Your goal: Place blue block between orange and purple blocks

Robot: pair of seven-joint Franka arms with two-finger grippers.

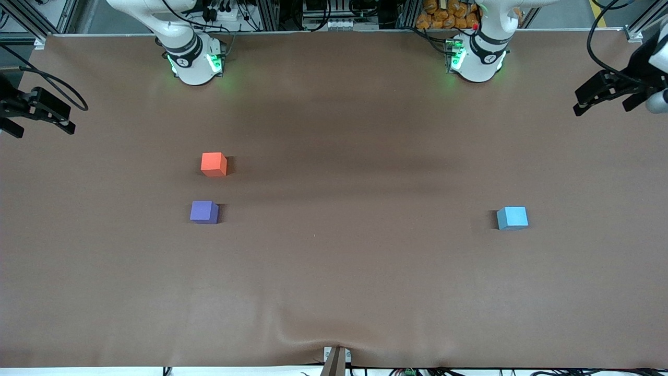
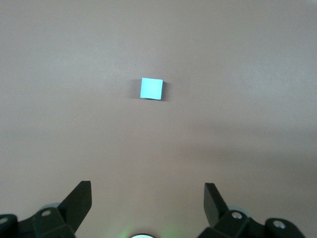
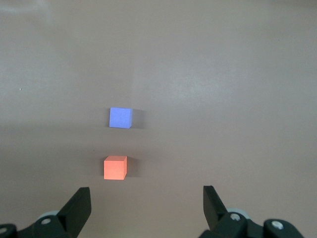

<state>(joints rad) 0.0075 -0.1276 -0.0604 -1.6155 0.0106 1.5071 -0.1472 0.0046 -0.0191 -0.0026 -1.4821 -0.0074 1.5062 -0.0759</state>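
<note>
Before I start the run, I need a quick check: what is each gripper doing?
Left gripper: open, empty, up over the table's edge at the left arm's end.
Right gripper: open, empty, up over the right arm's end.

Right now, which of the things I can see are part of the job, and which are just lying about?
Part of the job:
- blue block, toward the left arm's end of the table
- orange block
- purple block, nearer the front camera than the orange
- left gripper, open, moving slowly
- right gripper, open, waiting

Just lying about:
- nothing else on the brown table
</note>
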